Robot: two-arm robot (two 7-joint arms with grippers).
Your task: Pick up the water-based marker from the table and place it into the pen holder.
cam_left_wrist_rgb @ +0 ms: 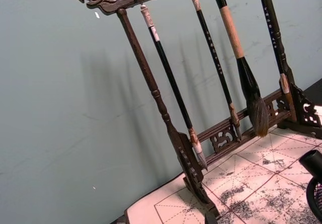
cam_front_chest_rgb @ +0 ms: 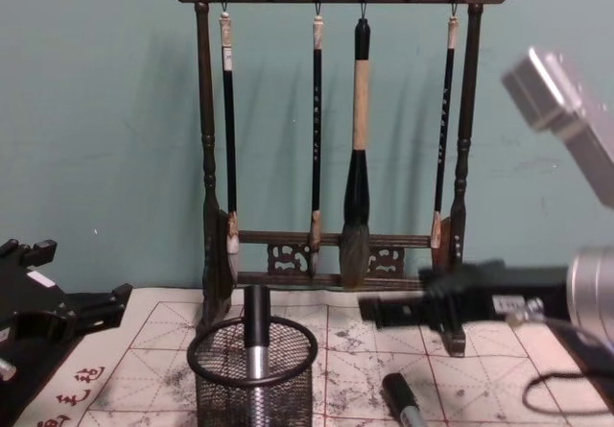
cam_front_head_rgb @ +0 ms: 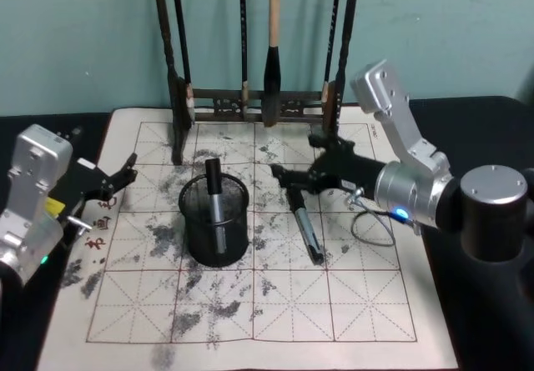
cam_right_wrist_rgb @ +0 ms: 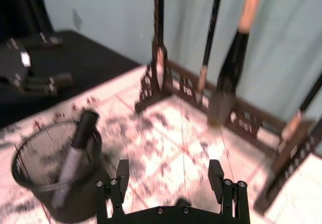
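Now: open gripper over a loose marker

Head view: a smooth, round water-based marker lies on the table, on its cream mat beside the black wire-mesh pen holder. The left gripper sits parked.

Right wrist view: the right gripper has its jaws wide apart.

Chest view: it hovers above the marker. An off-centre pinch could roll the marker away.

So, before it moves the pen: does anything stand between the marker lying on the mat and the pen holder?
Nothing visible does: only smudged mat lies between the lying marker and the pen holder. A second marker already stands inside it.
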